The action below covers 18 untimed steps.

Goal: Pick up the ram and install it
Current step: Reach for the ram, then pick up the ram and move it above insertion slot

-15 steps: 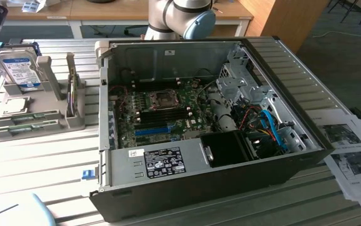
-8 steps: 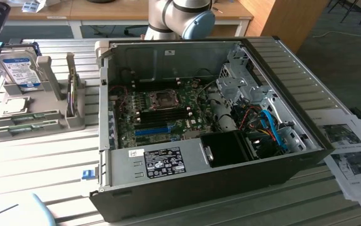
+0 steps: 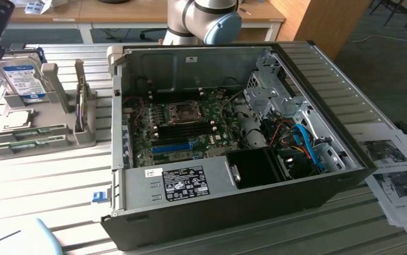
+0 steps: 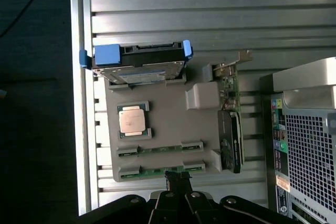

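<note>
At the exterior view's left a grey holder (image 3: 65, 101) stands on the slatted metal table (image 3: 40, 186). A hard drive (image 3: 20, 78) with a blue-and-white label stands upright at the holder's far end. A dark part of the arm hangs over the drive at the picture's edge.

A square CPU (image 3: 18, 118) lies flat in front of the drive. The ram (image 3: 27, 144) sits in the slot along the holder's near edge. A second stick (image 3: 32, 133) sits in the slot just beside it, and both are thin green strips held between grey clips. A card (image 3: 82, 103) stands on edge along the holder's right side.

In the wrist view the gripper (image 4: 179, 178) has its two dark fingers pressed together and nothing between them. It looks down on the whole holder from above, and its tips line up with the middle of the ram, which lies seated in its slot.

To the right of the holder the PC case (image 3: 211, 212) lies on its side with the panel off. The arm's base (image 3: 200, 21) rises behind it. Inside the case, the board (image 3: 146, 122) carries a square socket (image 3: 186, 110). Below that are a row of dark slots and then a bright blue slot (image 3: 171, 147). Further right are a black box (image 3: 256, 167) and blue cables (image 3: 304, 141). Printed papers (image 3: 395, 175) lie on the table at the far right.
</note>
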Available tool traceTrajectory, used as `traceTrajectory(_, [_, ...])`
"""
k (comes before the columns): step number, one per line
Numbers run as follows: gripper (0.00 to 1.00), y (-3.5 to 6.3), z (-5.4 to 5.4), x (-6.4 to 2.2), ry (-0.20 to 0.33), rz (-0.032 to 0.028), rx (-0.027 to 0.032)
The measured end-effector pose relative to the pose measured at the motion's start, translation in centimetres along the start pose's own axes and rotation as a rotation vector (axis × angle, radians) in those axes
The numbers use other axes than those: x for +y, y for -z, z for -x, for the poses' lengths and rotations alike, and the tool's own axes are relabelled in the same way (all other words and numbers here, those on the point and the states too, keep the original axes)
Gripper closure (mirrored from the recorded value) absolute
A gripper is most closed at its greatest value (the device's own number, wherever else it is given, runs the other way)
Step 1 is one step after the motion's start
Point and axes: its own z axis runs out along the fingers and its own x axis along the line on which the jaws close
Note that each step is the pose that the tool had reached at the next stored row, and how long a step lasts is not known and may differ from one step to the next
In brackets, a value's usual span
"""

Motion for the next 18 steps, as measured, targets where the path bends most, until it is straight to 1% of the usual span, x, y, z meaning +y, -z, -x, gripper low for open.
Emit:
traceTrajectory(4, [0.91, -0.1, -0.1, 0.71, 0.0, 0.0, 0.0001])
traceTrajectory(12, [0.91, -0.24, -0.1, 1.76, 0.0, -0.0001, 0.0001])
traceTrajectory(18, [0.91, -0.24, -0.1, 1.88, 0.0, -0.0001, 0.0002])
